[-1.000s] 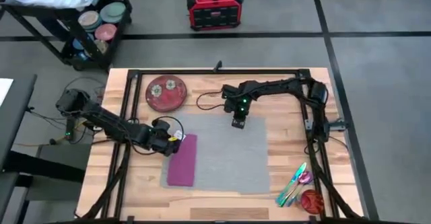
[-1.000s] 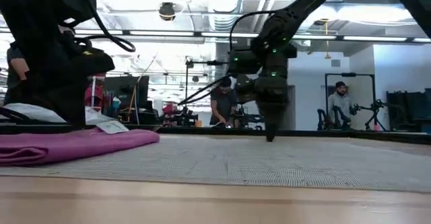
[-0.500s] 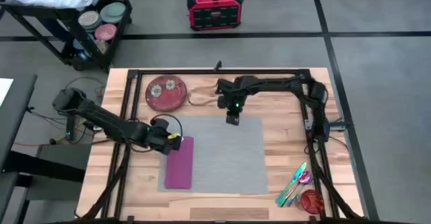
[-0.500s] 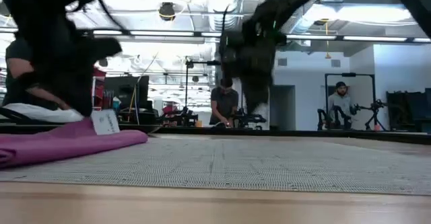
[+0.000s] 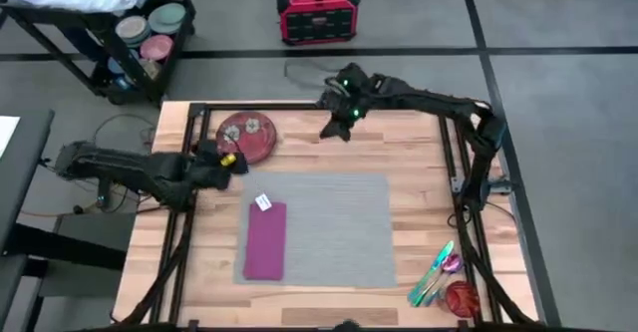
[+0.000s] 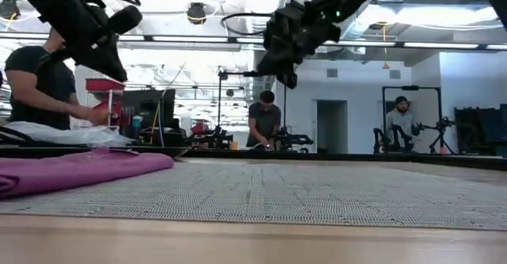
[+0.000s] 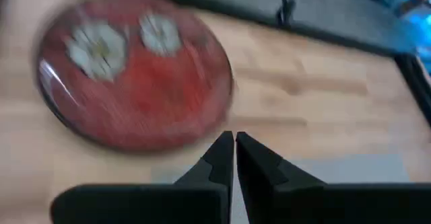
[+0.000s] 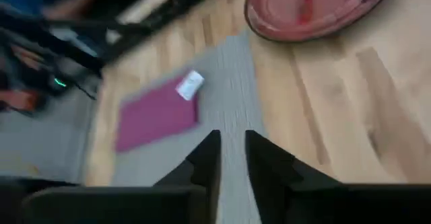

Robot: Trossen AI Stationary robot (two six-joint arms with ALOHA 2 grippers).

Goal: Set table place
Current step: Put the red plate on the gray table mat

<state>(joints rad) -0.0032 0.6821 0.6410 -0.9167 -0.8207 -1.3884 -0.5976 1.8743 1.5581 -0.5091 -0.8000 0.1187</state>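
Two arms: both are seen lifted above the table, and nothing is held by either one.
Left gripper: it is found near the left edge of the table, just beside the red plate. Its fingers are pressed close together with only a thin slit between them, and nothing is gripped.
Right gripper: it is raised over the far side of the table, to the right of the red plate. Its fingers are held a little apart, and nothing is caught between them.
Mat: the big grey mat is laid flat in the middle of the table, with its long sides running along the table. It is not touched by either gripper.
Napkin: the purple cloth is folded into a long strip and laid on the left part of the mat. A small white tag is seen at its far end.
Plate: the red plate with two pale flowers on it is set on the bare wood at the far left corner, apart from the mat.
Near right corner: a bunch of bright cutlery and a small red bowl are laid on the wood, well apart from the mat.
Room behind: some people are seen far off at other benches.
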